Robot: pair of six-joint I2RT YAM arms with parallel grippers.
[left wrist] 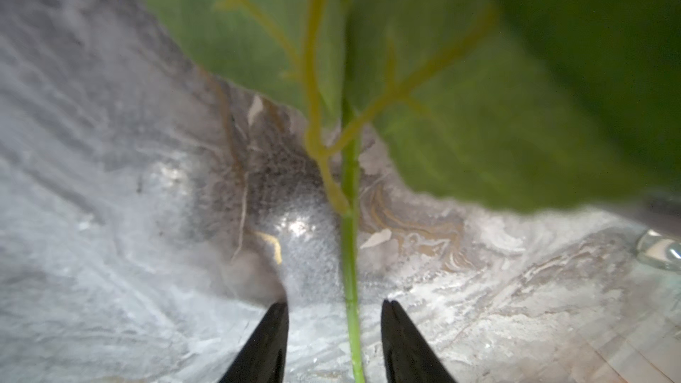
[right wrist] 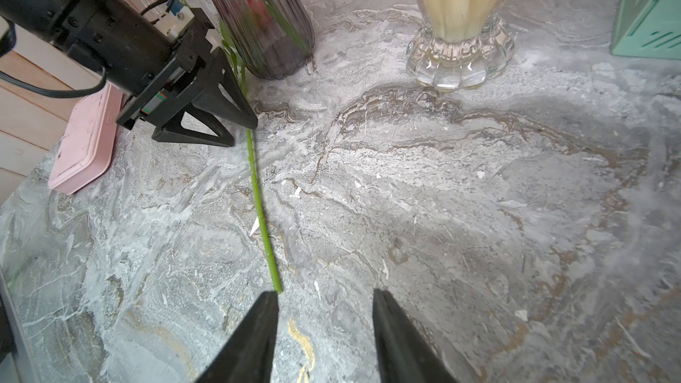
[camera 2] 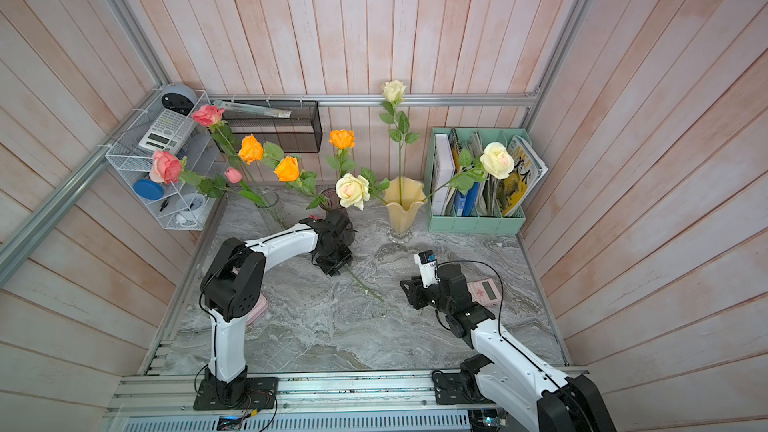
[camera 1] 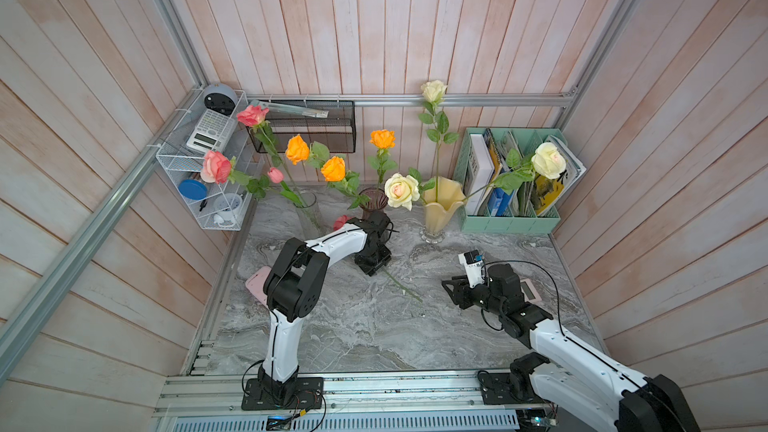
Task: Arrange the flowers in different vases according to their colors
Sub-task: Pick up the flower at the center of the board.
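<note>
Stem (left wrist: 349,252) of a rose lies between the parted jaws of our left gripper (left wrist: 334,305) (we see gaps on both sides); our right gripper (right wrist: 326,294) hangs open, empty.

Thin green flower stem (right wrist: 259,208) stretches mid-frame across grey marbled tabletop (right wrist: 479,197), between black left gripper (right wrist: 243,134) and parted right gripper (right wrist: 326,292).

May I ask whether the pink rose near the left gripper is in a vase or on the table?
On the table: the pink rose lies flat, its stem passing between the left gripper's open jaws.
</note>
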